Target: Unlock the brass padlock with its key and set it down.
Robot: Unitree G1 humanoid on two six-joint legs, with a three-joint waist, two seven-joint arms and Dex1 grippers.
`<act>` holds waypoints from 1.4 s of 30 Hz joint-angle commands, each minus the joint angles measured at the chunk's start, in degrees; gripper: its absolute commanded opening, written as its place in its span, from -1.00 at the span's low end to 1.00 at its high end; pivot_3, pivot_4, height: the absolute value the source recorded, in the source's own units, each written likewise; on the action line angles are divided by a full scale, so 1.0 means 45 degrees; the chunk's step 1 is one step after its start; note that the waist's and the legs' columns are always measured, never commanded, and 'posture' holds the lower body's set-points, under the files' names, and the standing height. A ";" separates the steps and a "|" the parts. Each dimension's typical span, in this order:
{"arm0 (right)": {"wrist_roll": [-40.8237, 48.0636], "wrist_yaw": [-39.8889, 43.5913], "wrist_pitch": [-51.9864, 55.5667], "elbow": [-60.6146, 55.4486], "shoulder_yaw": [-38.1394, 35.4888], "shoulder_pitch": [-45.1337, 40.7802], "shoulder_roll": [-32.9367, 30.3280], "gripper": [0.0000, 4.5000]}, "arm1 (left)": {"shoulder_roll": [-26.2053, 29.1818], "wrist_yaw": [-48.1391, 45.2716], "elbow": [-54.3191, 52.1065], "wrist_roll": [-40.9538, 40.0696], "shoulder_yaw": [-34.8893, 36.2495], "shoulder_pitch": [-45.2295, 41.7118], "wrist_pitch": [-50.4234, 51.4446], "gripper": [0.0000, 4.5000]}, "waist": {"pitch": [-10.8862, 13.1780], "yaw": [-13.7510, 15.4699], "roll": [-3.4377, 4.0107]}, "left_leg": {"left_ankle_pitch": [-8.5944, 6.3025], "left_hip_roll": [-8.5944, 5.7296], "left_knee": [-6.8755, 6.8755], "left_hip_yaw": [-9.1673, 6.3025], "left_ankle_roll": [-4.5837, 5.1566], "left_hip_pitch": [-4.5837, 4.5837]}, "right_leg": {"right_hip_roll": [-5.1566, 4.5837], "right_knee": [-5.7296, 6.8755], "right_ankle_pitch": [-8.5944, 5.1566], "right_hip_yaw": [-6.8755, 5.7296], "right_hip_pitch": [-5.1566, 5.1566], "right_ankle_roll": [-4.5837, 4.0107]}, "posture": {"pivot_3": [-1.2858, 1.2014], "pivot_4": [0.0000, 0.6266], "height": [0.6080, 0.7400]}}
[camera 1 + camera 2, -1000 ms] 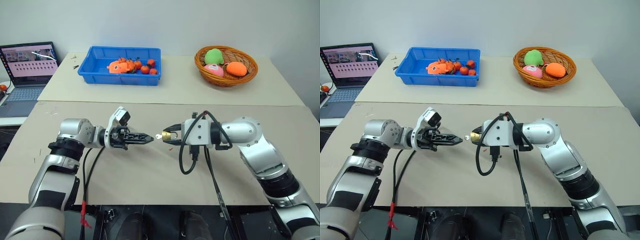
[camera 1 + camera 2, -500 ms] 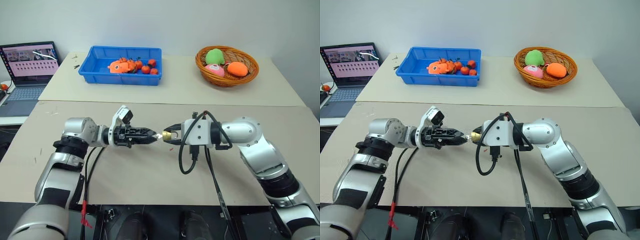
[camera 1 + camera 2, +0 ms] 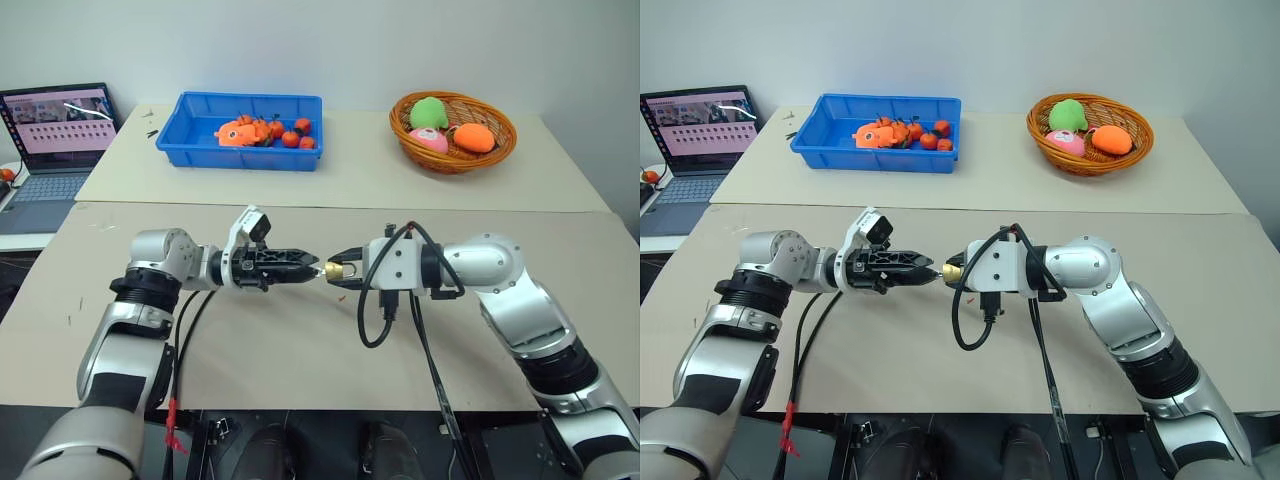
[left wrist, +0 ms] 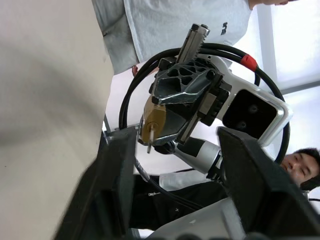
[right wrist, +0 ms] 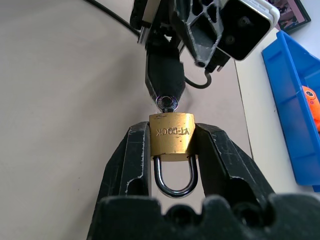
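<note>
Right end effector (image 5: pixel 172 150): two black ribbed fingers clamped on the flat sides of the brass padlock (image 5: pixel 172 136), holding it in the air above the tabletop (image 3: pixel 300 340).
Brass padlock: one small golden rectangular body with stamped letters; its thin silver U-shaped shackle (image 5: pixel 174 175) sits down in the body and points back between the fingers.
Key (image 5: pixel 166 102): one small silvery key, its round bow sticking out of the padlock's bottom face toward the other arm.
Left end effector (image 3: pixel 312 268): black lattice-patterned fingers pointing level at the padlock, tips right at the key's bow. From the left wrist view the fingers stand apart on either side of the key; I cannot tell whether they pinch it.
Tabletop: pale beige, matte, two sections butted together.
Blue bin (image 3: pixel 250 130): one rectangular plastic tray on the far section, holding small orange and red round pieces.
Basket (image 3: pixel 453 130): one round brown wicker basket, well apart to the right, with three soft-looking items: green, pink, orange.
Laptop (image 3: pixel 55 140): one, open, at the far left edge.
Person (image 4: pixel 175 25): grey shirt, seen in the left wrist view.
</note>
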 commanded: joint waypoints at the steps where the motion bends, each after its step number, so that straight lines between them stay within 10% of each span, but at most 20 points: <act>1: 0.0041 -0.0022 -0.0278 -0.0291 -0.0192 -0.0178 -0.0049 -0.60 | 0.0243 -0.0367 -0.0522 -0.0130 -0.0158 0.0174 -0.0083 -0.65 | 0.0000 -0.0003 0.0000 | 0.0000 0.0000 0.0000 0.0000 0.0000 0.0000 | 0.0000 0.0000 0.0000 0.0000 0.0000 0.0000 | 0.03 -0.52 0.28; 4: 0.0046 -0.0031 -0.0315 -0.0259 -0.0188 -0.0179 -0.0047 -0.60 | 0.0320 -0.0442 -0.0582 -0.0137 -0.0297 0.0213 -0.0180 -0.99 | 0.0000 -0.0005 0.0000 | 0.0000 0.0001 0.0000 0.0001 0.0000 0.0001 | 0.0000 0.0001 0.0000 0.0000 0.0000 0.0000 | 0.03 -0.52 0.28; 42: -0.0018 0.0061 -0.0390 -0.0208 -0.0121 -0.0124 -0.0076 -0.60 | -0.1985 0.3989 -0.2937 0.1833 0.1304 0.1390 -0.6456 -0.99 | 0.0002 0.0042 -0.0003 | 0.0000 -0.0003 0.0003 0.0000 0.0000 -0.0004 | -0.0004 -0.0004 0.0002 -0.0004 0.0002 -0.0003 | 0.03 -0.52 0.28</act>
